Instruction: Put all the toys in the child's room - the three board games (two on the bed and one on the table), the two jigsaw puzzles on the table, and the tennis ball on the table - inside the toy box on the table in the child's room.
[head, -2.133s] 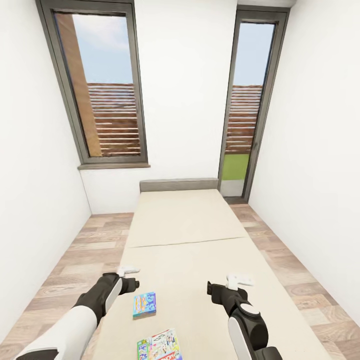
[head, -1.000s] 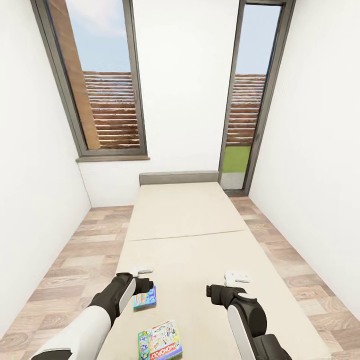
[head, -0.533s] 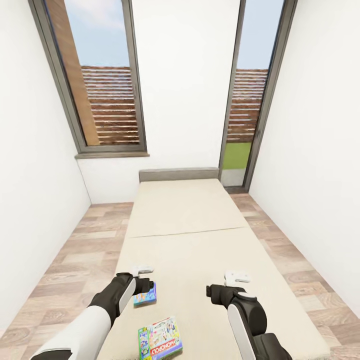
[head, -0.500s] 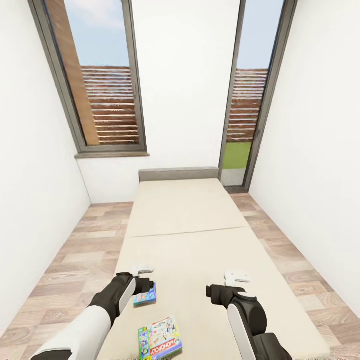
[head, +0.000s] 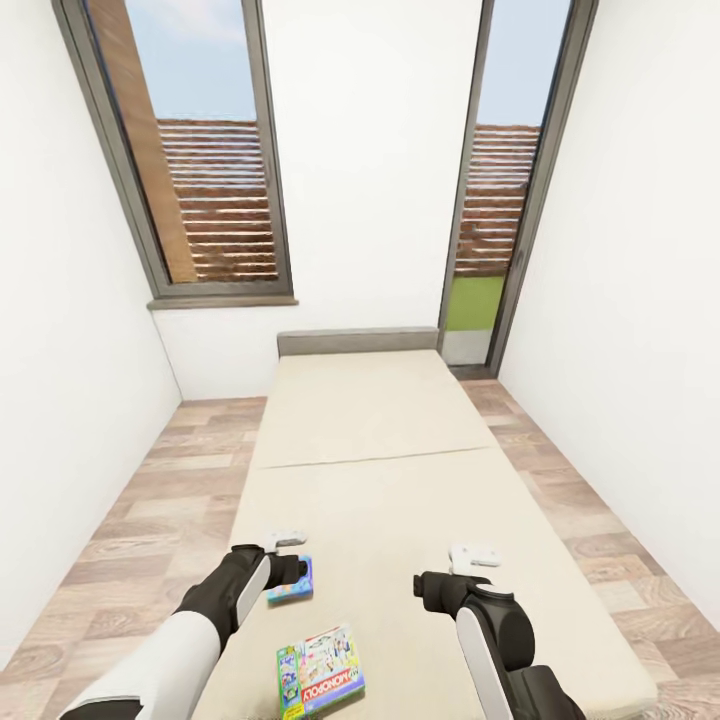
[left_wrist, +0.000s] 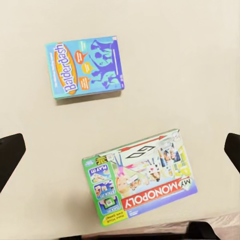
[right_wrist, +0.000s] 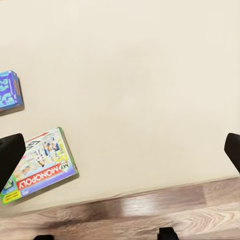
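Observation:
Two board games lie on the beige bed (head: 380, 470) near its foot. One is a blue Balderdash box (head: 295, 580) (left_wrist: 86, 66). The other is a Monopoly box (head: 322, 670) (left_wrist: 140, 185) (right_wrist: 37, 165), nearer to me by the bed's edge. My left gripper (head: 283, 568) (left_wrist: 121, 150) hangs open above the bed, over the blue box's left edge in the head view, with nothing between its fingers (left_wrist: 9, 156). My right gripper (head: 428, 588) (right_wrist: 121, 150) is open over bare mattress to the right of both boxes. The table, toy box, jigsaw puzzles and tennis ball are out of view.
The bed has a low grey headboard (head: 357, 342) against the far white wall. Wood-plank floor (head: 150, 500) runs along both sides of it. Tall windows (head: 200, 150) with brown slats stand behind. White walls close in on the left and right.
The whole head view has shifted, so the camera moved. My left gripper now overlaps the blue box's left edge instead of standing short of it. The right arm has barely moved.

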